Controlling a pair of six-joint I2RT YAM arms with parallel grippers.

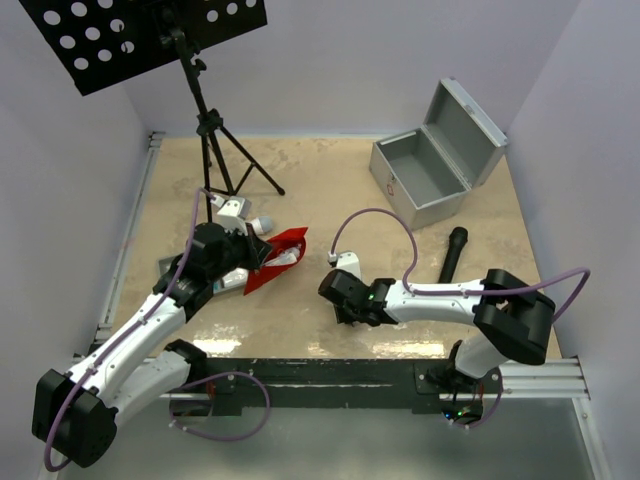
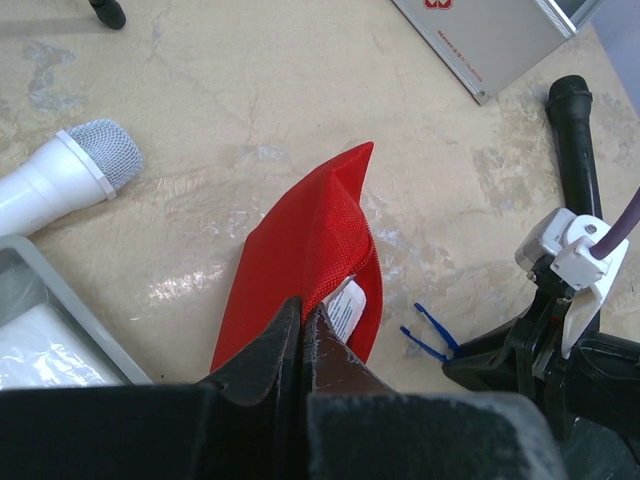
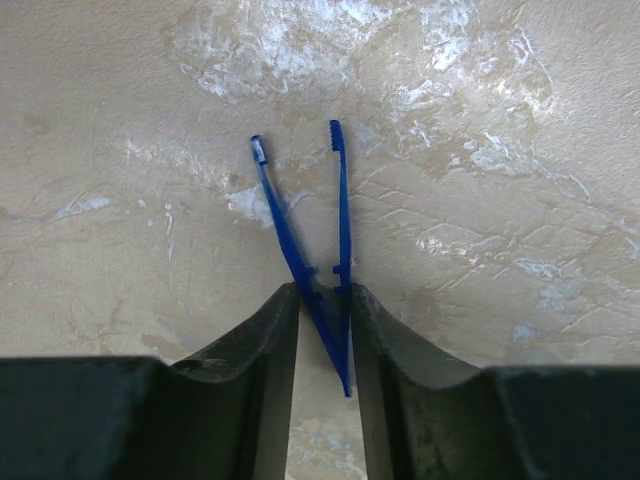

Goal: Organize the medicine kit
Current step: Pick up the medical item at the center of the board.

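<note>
Right gripper fingers press from both sides on the blue tweezers. Their long axis runs 6 to 12 o'clock along the gap, joined end nearest the wrist, tips splayed at 12. From above, the red pouch lies at 10 o'clock of that gripper, its edge clenched in the left gripper. The open metal case sits at 1 o'clock.

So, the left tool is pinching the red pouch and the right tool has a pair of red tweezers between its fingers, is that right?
Not quite: the tweezers are blue, not red, as the right wrist view shows. Otherwise yes: the left tool is pinching the red pouch and the right tool has the tweezers between its fingers.
</note>
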